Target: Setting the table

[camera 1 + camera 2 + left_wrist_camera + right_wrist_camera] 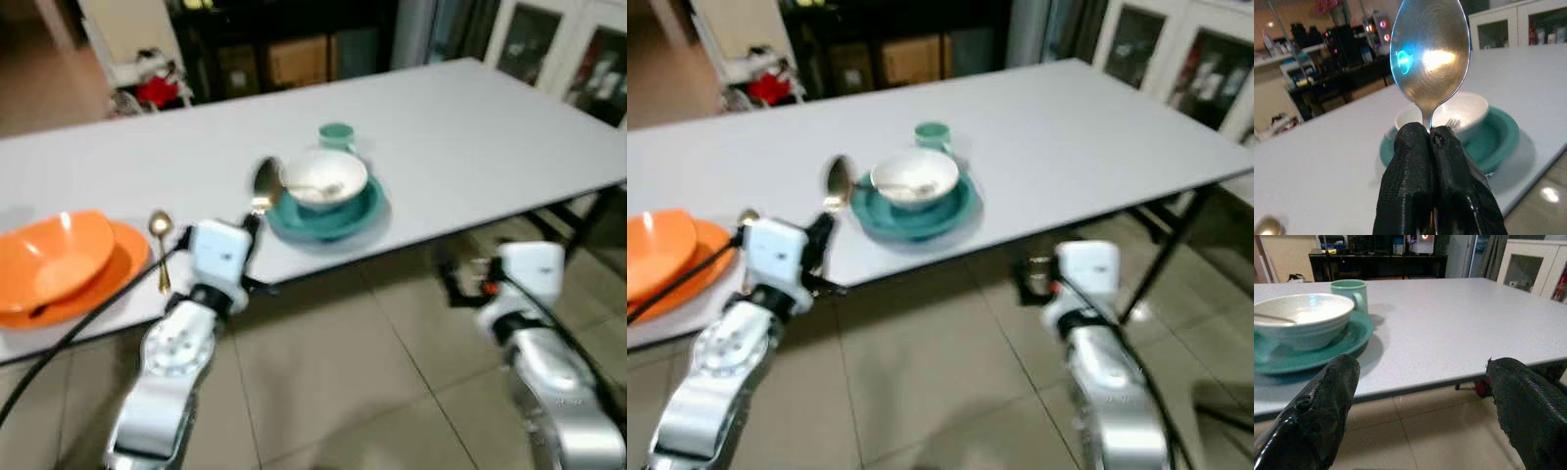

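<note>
My left gripper [251,225] is shut on the handle of a silver spoon [1430,58], held upright just off the table's near edge, beside the teal plate [364,217]. A white bowl [323,179] with a piece of cutlery in it sits on that plate, and a teal mug [336,135] stands behind it. At the left an orange bowl [59,257] rests on an orange plate [122,269], with a gold spoon [160,240] lying to its right. My right gripper [1420,396] is open and holds nothing, low in front of the table edge.
The long white table [470,147] runs from left to far right, with dark legs [578,220] under its right end. Behind it are a dark sideboard [284,49] and glass-door cabinets [568,49]. Tiled floor [362,372] lies under my arms.
</note>
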You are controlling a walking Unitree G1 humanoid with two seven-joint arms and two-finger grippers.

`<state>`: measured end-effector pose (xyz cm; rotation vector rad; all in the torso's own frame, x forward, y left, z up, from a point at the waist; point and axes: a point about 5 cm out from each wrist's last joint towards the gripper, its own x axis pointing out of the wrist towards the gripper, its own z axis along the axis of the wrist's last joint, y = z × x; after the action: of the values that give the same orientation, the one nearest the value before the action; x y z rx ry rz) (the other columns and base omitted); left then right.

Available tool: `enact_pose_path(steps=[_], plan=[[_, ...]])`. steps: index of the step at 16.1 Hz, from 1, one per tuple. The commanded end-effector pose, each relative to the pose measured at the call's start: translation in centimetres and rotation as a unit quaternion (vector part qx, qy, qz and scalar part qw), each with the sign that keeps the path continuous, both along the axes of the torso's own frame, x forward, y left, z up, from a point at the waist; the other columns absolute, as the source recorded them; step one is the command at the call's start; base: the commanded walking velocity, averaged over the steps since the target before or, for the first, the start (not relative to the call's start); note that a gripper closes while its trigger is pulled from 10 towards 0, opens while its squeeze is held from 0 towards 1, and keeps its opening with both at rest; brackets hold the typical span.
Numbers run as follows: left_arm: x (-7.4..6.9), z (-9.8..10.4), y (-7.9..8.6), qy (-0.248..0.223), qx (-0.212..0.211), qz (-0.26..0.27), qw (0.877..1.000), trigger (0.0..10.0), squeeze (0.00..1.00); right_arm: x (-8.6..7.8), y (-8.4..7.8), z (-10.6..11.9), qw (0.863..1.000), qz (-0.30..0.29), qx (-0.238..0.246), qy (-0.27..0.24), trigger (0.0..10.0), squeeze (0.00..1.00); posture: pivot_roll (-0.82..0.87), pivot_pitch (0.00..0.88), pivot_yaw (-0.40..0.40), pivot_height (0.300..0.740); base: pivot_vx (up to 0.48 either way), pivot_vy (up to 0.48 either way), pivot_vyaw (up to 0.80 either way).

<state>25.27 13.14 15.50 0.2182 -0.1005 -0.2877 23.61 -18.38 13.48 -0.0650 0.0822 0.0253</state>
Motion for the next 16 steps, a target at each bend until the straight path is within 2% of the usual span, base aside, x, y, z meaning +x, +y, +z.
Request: enact_pose_path(steps=[1,2,5,11,16], plan=[[0.3,1.6,1.0,-0.027,0.011,0.012,1.000,10.0,0.00,0.0,0.7,0.3,1.000,0.015,0.014,-0.006,10.0,0.00,0.00,0.000,0.047,0.740,0.386,0.000,-0.80],[0.5,2.5,1.0,-0.040,0.010,0.007,0.999,10.0,0.00,0.0,0.7,0.4,1.000,0.015,0.014,-0.008,10.0,0.00,0.00,0.000,0.049,0.740,0.386,0.000,-0.80],[1.2,4.0,0.3,-0.056,0.011,-0.021,0.998,10.0,0.00,-0.1,0.8,0.5,1.000,0.020,0.013,-0.012,10.0,0.00,0.00,0.000,0.059,0.740,0.385,0.000,0.00],[1.4,3.6,-0.3,-0.032,0.013,-0.044,0.998,10.0,0.00,-0.5,2.1,-0.2,0.995,0.096,0.005,0.020,10.0,0.00,-0.01,0.000,0.067,0.740,0.384,0.000,0.00],[1.9,3.8,-1.1,-0.015,0.015,-0.086,0.996,10.0,0.00,-0.6,1.6,0.2,0.996,0.092,0.004,0.017,10.0,0.00,-0.02,0.000,0.082,0.740,0.348,0.000,0.00]])
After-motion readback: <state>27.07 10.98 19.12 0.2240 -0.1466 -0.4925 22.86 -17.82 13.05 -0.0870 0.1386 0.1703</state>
